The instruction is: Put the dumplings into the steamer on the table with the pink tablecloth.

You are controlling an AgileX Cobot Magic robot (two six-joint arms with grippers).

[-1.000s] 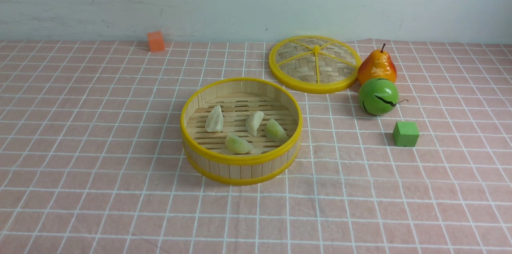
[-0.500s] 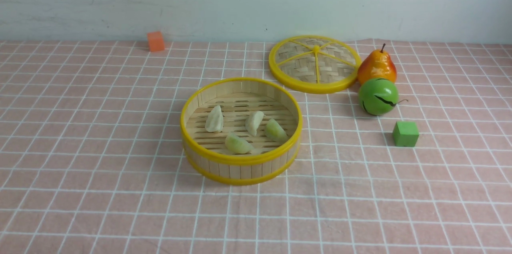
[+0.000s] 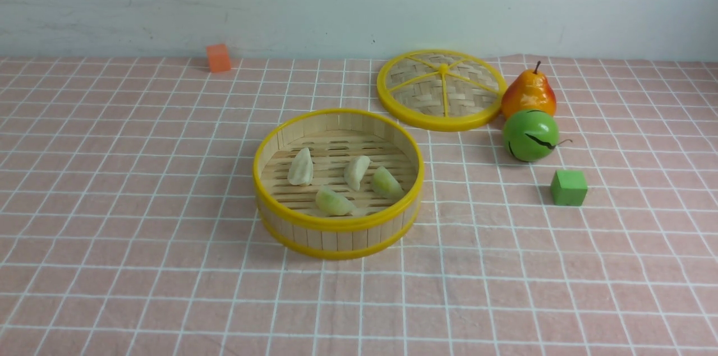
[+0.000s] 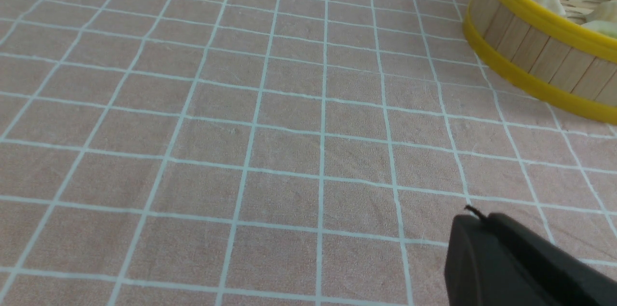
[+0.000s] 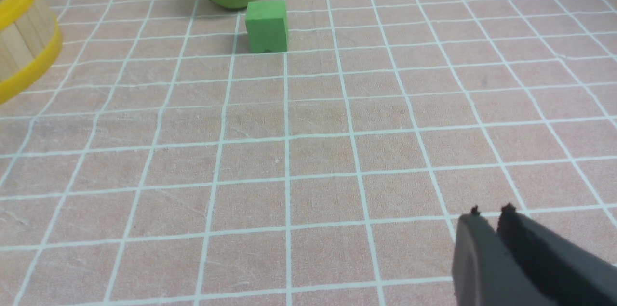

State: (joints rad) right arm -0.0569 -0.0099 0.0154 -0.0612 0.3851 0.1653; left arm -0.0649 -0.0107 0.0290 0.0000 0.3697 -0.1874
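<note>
The steamer point(image 3: 336, 225) stands mid-table on the pink tablecloth point(image 3: 140, 204). Several dumplings lie on its slatted floor: two cream-white ones point(image 3: 301, 167) point(image 3: 357, 172) and two pale green ones point(image 3: 386, 181) point(image 3: 334, 202). Neither arm shows in the front view. My left gripper point(image 4: 475, 217) hovers low over bare cloth, shut and empty, well short of the steamer point(image 4: 530, 55). My right gripper point(image 5: 489, 210) also hangs over bare cloth, its tips a narrow gap apart with nothing between them. The steamer's wall point(image 5: 19, 50) sits far off at that view's edge.
The flat woven lid point(image 3: 441, 89) lies behind the steamer to the right. Beside it are a pear point(image 3: 529, 92), a green round fruit point(image 3: 530, 135) and a green cube point(image 3: 569, 188). An orange cube point(image 3: 219, 58) sits at the back left by the wall.
</note>
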